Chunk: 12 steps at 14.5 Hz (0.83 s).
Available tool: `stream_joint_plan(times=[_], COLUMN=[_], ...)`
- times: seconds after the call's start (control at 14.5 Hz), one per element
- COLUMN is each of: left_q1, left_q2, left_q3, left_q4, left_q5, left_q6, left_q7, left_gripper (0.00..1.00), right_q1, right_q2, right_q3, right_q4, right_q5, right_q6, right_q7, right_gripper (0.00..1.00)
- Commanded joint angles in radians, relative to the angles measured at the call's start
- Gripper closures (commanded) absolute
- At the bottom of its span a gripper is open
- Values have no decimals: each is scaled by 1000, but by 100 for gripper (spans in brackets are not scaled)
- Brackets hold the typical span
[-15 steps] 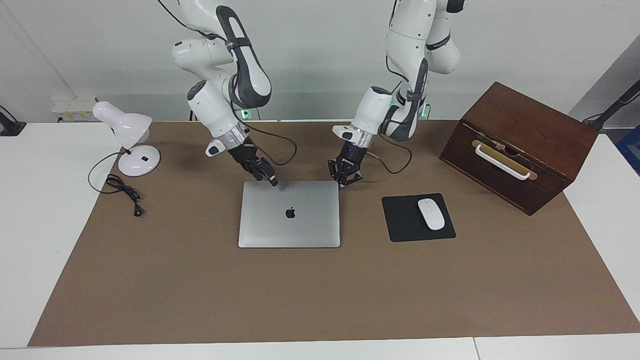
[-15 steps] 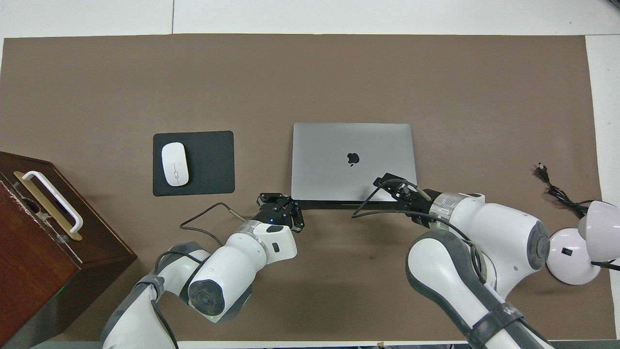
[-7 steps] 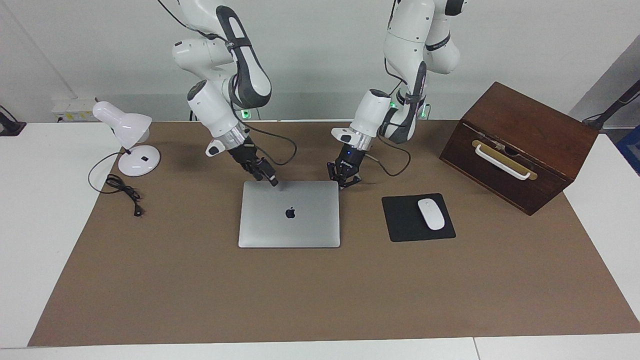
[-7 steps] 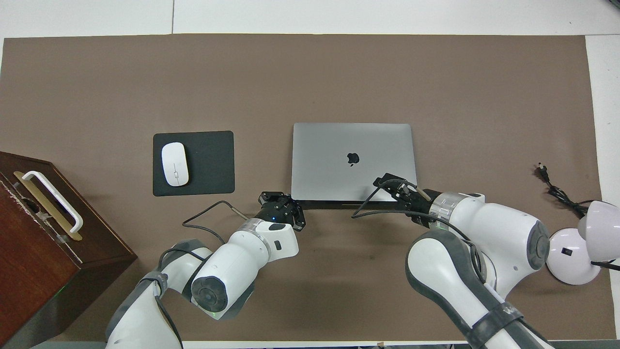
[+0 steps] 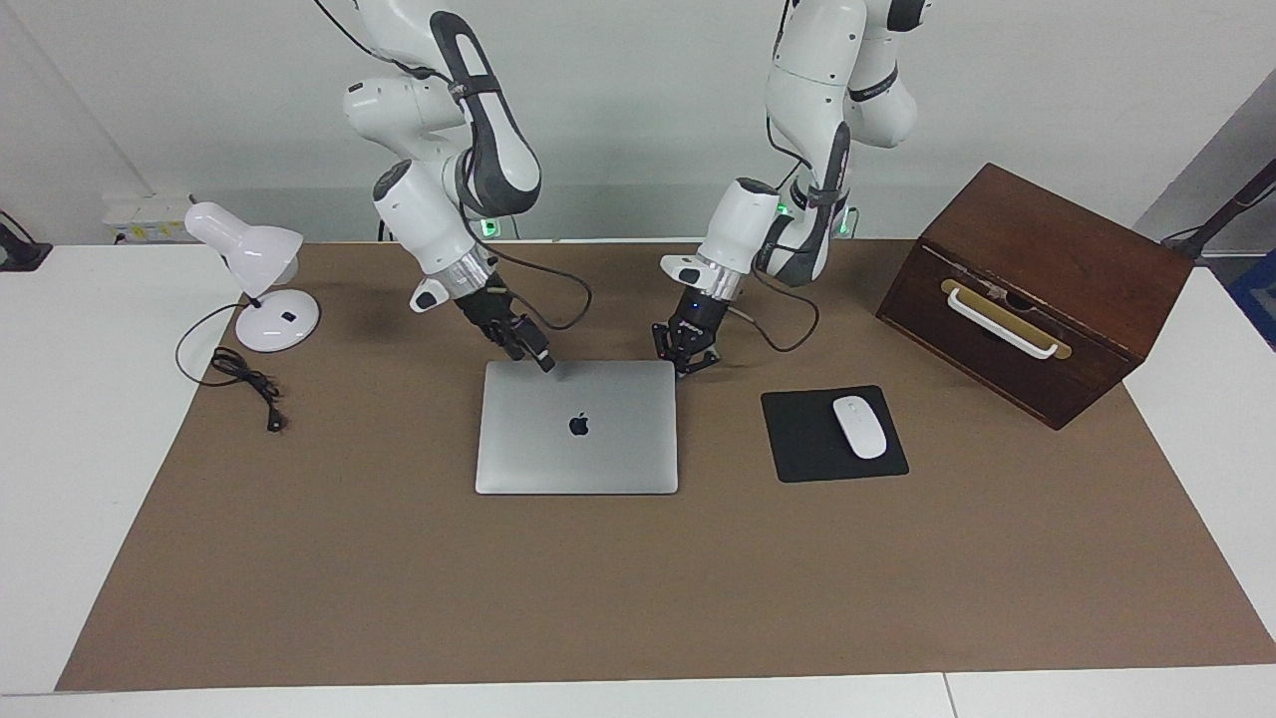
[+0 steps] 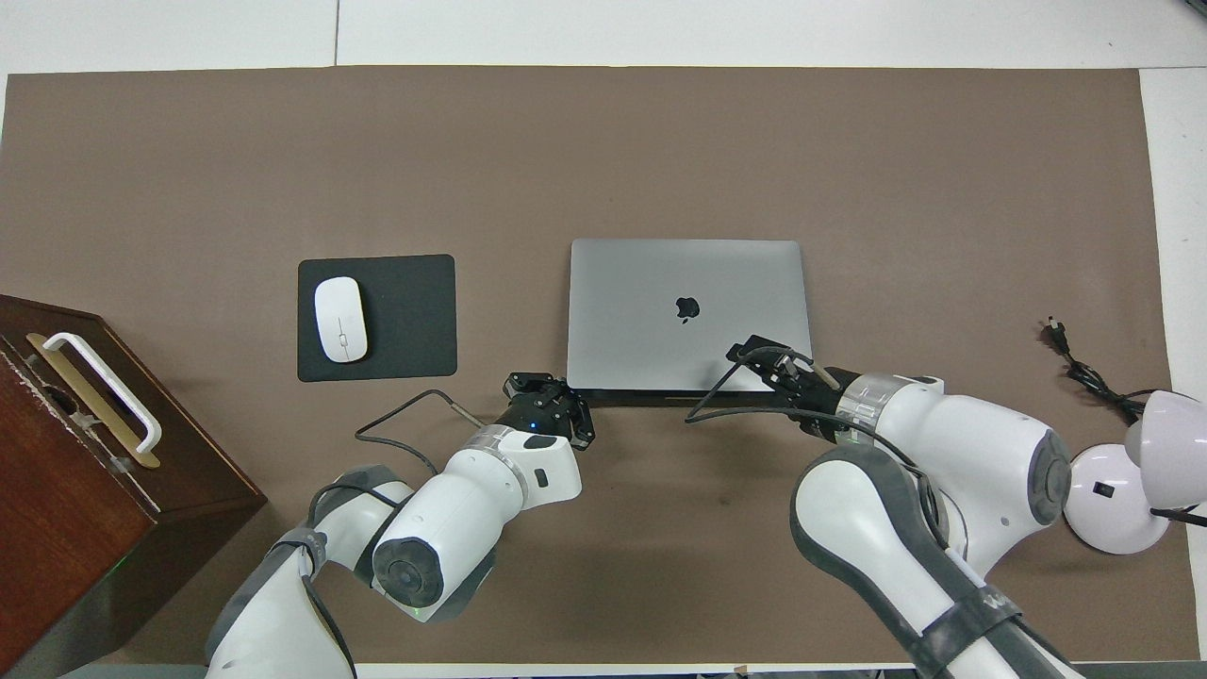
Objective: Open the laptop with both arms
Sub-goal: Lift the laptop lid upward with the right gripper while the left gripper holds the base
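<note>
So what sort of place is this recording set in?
Most likely a robotics lab with a mock desk setup: two robot arms mounted at a table with a brown mat, staged with a closed laptop, a mouse on its pad, and a desk lamp.

Both arms are stretched forward and bent steeply down at the wrist, cables looping off each forearm. The left gripper (image 5: 684,366) hangs low with its fingertips pinched together — the side links splay outward — and a small blue light glows on its body. The right gripper (image 5: 543,361) slants down and inward toward the left arm's side, its tip set low; whether its fingers are parted — hard to call.
</note>
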Motion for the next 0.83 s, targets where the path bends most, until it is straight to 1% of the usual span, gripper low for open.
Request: stream_joint_plan(times=[0.0, 0.28, 0.55, 0.76], left_q1=[-15, -17, -17, -17], left_q2=[34, 34, 34, 38], left_q3=[14, 14, 14, 14], left_q4=[18, 18, 18, 18], left_q5=[13, 13, 13, 12], left_q6=[17, 17, 17, 17], left_q7=[10, 12, 12, 13], left_gripper=[100, 100, 100, 100], right_q1=[4, 4, 4, 2], right_q2=[37, 52, 83, 106], right_q3=[1, 1, 1, 1], right_q4=[54, 95, 170, 212], right_q5=[81, 132, 337, 347], right_q6=[19, 20, 19, 20], right_q7=[-81, -127, -331, -343], right_gripper=[0, 0, 0, 0])
